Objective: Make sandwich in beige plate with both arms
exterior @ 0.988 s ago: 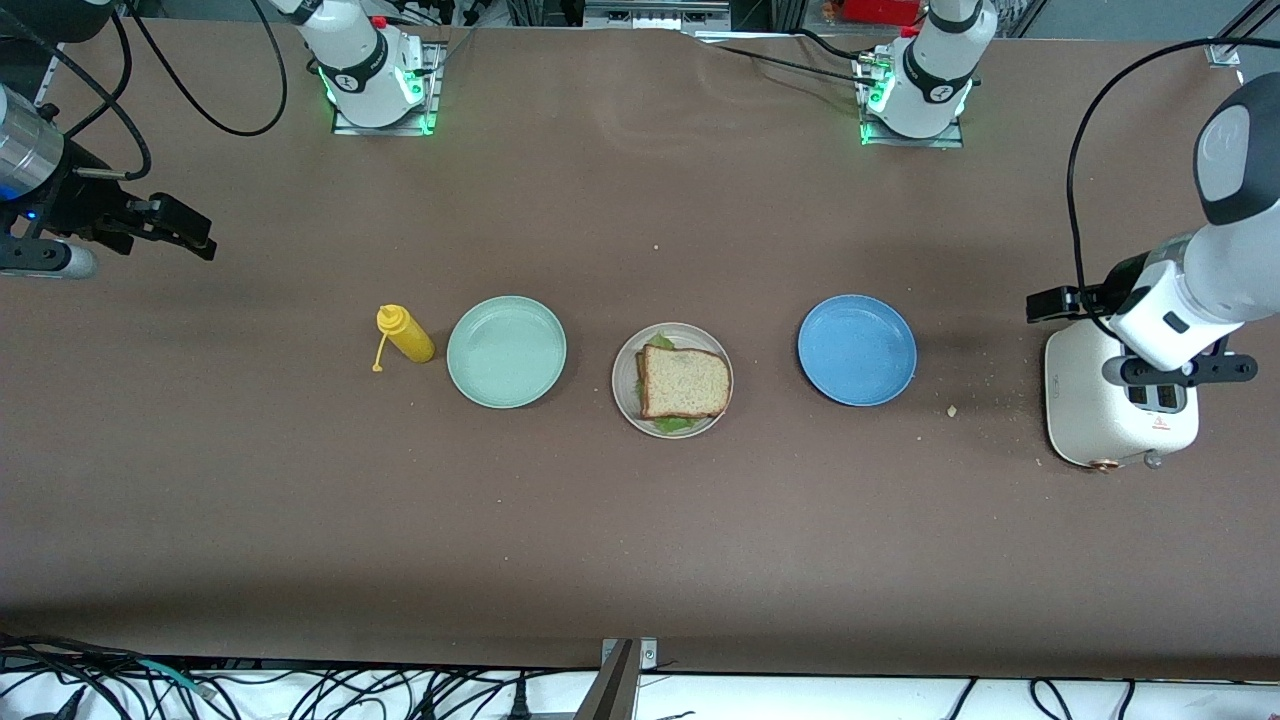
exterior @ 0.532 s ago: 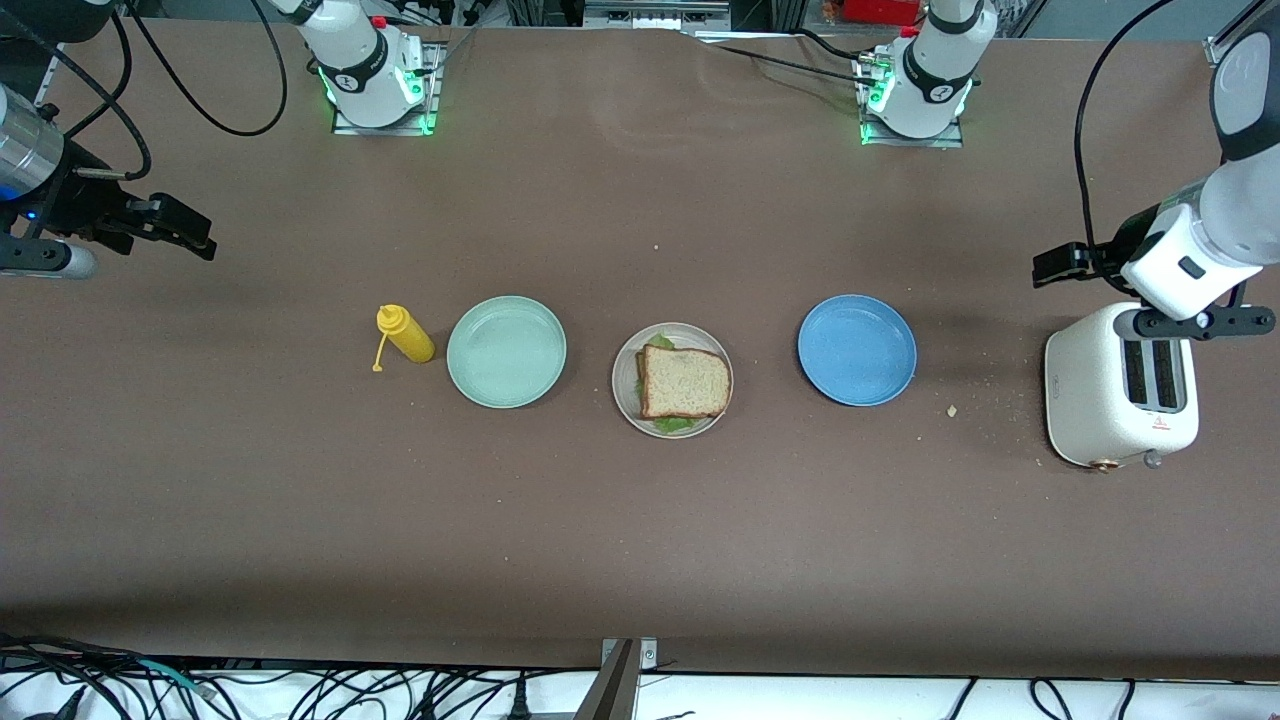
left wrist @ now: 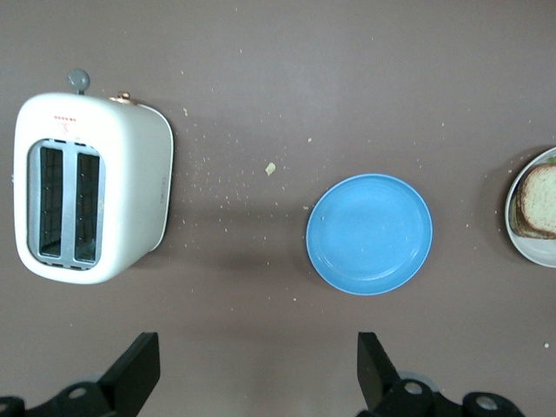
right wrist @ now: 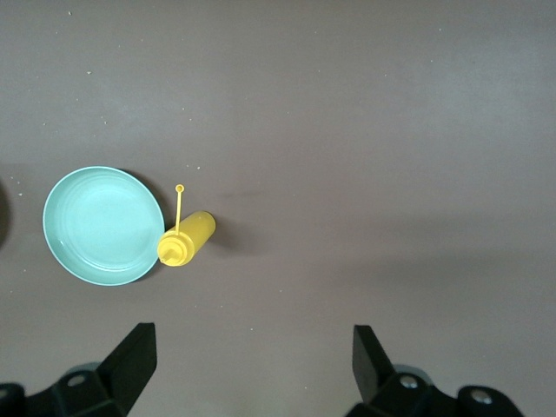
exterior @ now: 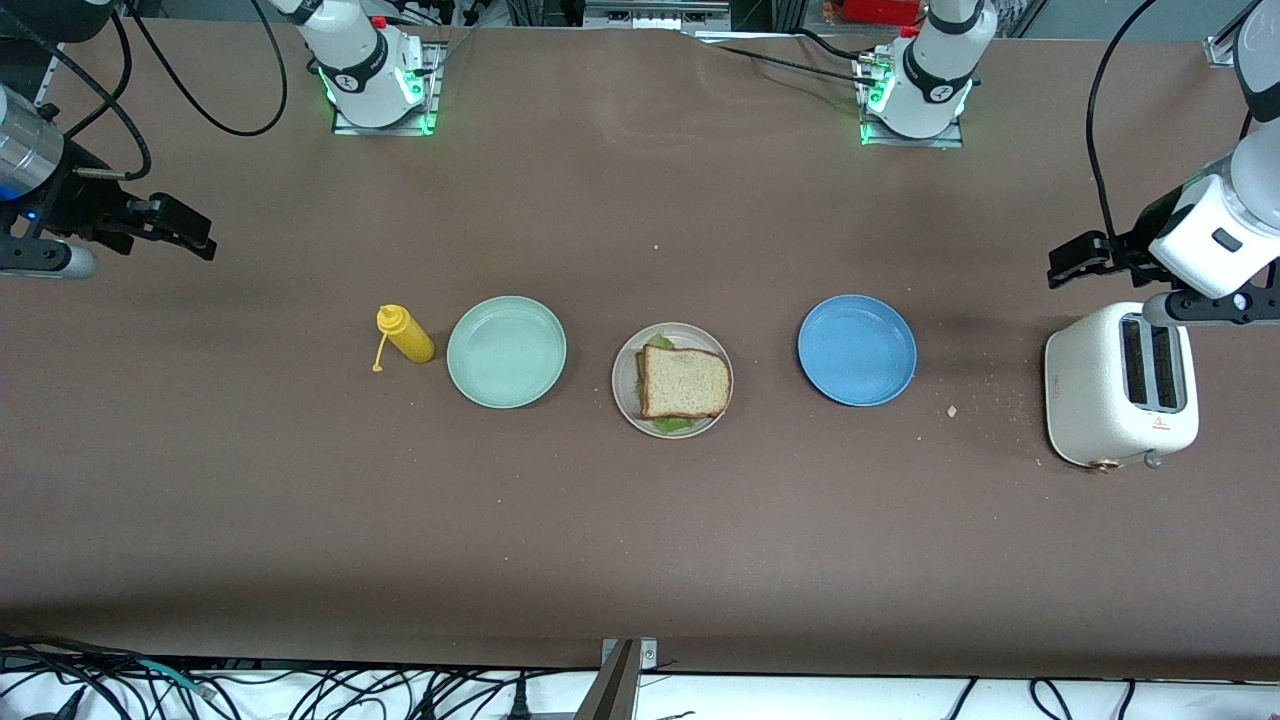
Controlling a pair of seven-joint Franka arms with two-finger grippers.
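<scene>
The sandwich (exterior: 684,383) sat finished on the beige plate (exterior: 623,385) at mid-frame, so I judged the job done. I kept the left gripper (left wrist: 252,373) over bare table near the toaster (exterior: 1118,400) and the right gripper (right wrist: 252,369) at the frame's upper left, both spread apart, holding nothing.

The sandwich (exterior: 684,384) sits on the beige plate (exterior: 622,385) at the middle of a row on the table (exterior: 640,540), with one empty plate (exterior: 506,351) just beside it toward the right arm's end and another plate (exterior: 856,349) beside it toward the left arm's end. A squeeze bottle (exterior: 405,335) lies on its side next to the first of those plates, closer still to the right arm's end, and a toaster (exterior: 1118,385) stands well apart at the left arm's end, a scatter of crumbs (exterior: 952,410) between it and the nearer plate. Up in the air, the left gripper (left wrist: 252,382) hangs over the table by the toaster and the right gripper (right wrist: 252,375) over bare table at its own end, both spread wide with nothing between the fingers.
</scene>
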